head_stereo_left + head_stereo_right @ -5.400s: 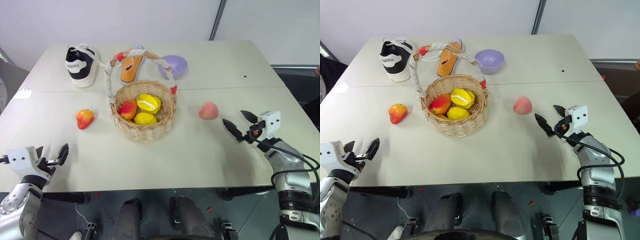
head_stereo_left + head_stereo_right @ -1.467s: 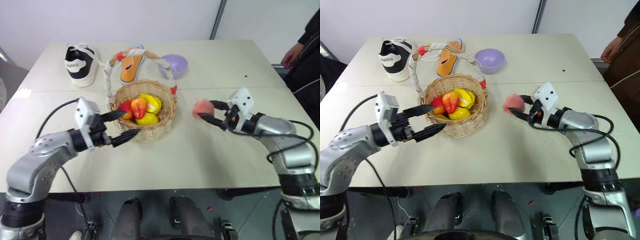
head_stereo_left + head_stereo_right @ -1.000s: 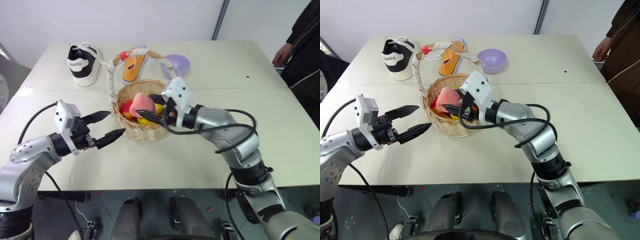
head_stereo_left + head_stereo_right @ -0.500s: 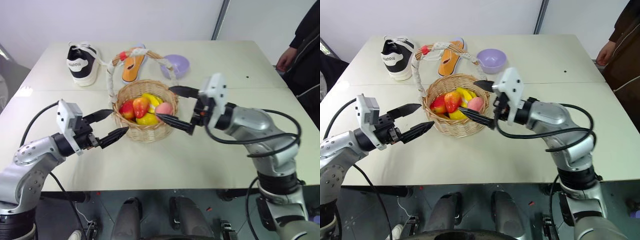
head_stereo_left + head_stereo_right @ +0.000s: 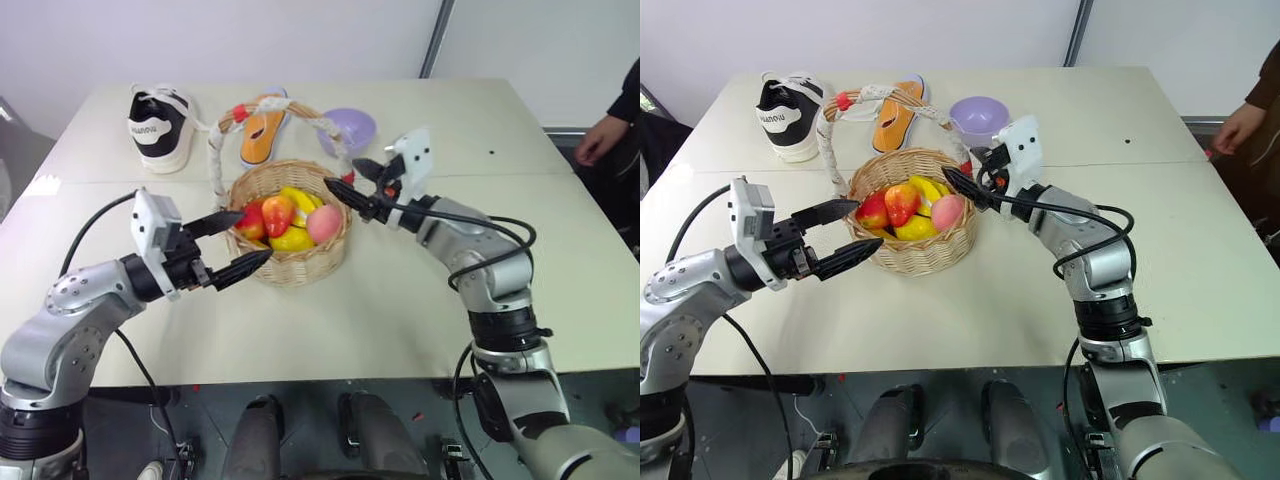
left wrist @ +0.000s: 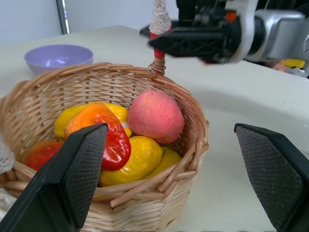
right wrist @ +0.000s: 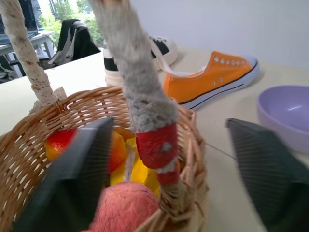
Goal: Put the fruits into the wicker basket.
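The black-and-white sneaker (image 5: 160, 128) is standing at the far left of the table (image 5: 420, 300), well to the left of and behind the wicker basket (image 5: 290, 262).

The left pincer (image 5: 240, 245) is hovering just beside the left front of the wicker basket. Its two fingers are spread wide and are gripping nothing. In the left wrist view the two fingers (image 6: 72, 179) are framing the basket's near wall without touching it.

The wicker basket is sitting near the middle of the table. Its arched handle (image 5: 225, 130) is rising upright over the bowl of the basket. The fruits are all lying inside the wicker basket: the red-yellow fruit (image 5: 251, 220) at the left, the red-orange mango (image 5: 278, 214) next to it, the yellow lemons (image 5: 297, 238) in the middle, and the pink peach (image 5: 323, 224) against the right wall.

The orange shoe (image 5: 262, 136) is lying behind the wicker basket. The lilac bowl (image 5: 352, 128) is sitting behind and to the right of the wicker basket.

The right pincer (image 5: 354, 181) is hanging at the right rear rim of the wicker basket, next to the handle's red-banded foot (image 7: 161, 150). Its fingers are parted and are gripping nothing.

A person's hand (image 5: 597, 140) is showing at the far right edge, well apart from the wicker basket.
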Robot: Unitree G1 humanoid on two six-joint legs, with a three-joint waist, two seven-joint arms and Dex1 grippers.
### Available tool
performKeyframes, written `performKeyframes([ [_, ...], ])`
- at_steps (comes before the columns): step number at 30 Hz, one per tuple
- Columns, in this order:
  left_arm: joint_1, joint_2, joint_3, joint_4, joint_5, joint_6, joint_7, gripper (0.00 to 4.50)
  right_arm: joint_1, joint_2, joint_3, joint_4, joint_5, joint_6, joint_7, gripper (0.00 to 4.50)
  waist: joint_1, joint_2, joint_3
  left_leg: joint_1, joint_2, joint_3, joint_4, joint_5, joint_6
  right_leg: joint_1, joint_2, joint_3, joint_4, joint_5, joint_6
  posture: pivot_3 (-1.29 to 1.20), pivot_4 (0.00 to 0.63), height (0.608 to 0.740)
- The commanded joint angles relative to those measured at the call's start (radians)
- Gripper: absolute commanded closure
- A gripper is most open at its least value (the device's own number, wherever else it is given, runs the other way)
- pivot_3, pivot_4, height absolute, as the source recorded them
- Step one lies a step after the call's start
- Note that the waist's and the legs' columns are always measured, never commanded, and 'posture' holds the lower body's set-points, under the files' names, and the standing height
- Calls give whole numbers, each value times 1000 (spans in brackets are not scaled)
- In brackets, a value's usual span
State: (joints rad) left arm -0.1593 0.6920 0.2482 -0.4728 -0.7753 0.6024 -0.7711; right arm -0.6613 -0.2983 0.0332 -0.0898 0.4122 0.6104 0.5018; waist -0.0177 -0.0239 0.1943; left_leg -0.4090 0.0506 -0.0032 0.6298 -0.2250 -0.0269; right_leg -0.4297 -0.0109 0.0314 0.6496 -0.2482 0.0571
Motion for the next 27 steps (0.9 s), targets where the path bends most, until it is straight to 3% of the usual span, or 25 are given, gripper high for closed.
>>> performKeyframes([
  [1, -1, -8, 3, -33, -8, -14, 8, 0, -26, 12, -34, -29, 16, -35, 4, 2839, 1, 0, 0, 0, 0, 0, 0, 0, 0, 0, 0, 0, 0, 0, 0, 0, 150, 740],
  [4, 6, -13, 0, -40, -6, -15, 12, 0, -17, 4, -44, -53, 23, -37, 11, 4347, 0, 0, 0, 0, 0, 0, 0, 0, 0, 0, 0, 0, 0, -1, -1, 0, 150, 740],
  [5, 8, -15, -2, -42, -6, -16, 14, 0, -11, -3, -47, -67, 22, -41, 14, 4476, 0, 0, 0, 0, 0, 0, 0, 0, 0, 0, 0, 0, 0, -1, -3, 0, 150, 740],
  [11, -11, -24, -17, -26, 7, -28, 8, 0, 22, -131, -216, -124, 13, -69, -28, 4476, 7, 0, 0, -1, -1, 0, 1, 0, 0, 0, -1, 0, 0, -2, -3, 0, 150, 740],
  [15, -30, -25, -33, -4, 14, -37, -9, 0, 55, -269, -377, -41, -45, -118, -90, 4476, 7, 0, 0, -1, -1, 0, 1, 0, 0, 0, -1, 0, -1, -2, -4, 0, 150, 740],
  [24, -98, -51, -87, 52, 49, -61, -33, 0, 106, -364, -452, 216, -168, -269, -179, 4476, -23, 3, 1, 2, -1, 2, 0, 0, 0, 0, 1, 4, 1, -1, -3, 0, 150, 740],
  [27, -117, -59, -88, 66, 56, -65, -35, 0, 114, -359, -464, 225, -159, -265, -194, 3090, -28, 3, 1, 2, -1, 2, 0, 0, 0, 0, 1, 4, 1, 0, -1, 0, 150, 740],
])
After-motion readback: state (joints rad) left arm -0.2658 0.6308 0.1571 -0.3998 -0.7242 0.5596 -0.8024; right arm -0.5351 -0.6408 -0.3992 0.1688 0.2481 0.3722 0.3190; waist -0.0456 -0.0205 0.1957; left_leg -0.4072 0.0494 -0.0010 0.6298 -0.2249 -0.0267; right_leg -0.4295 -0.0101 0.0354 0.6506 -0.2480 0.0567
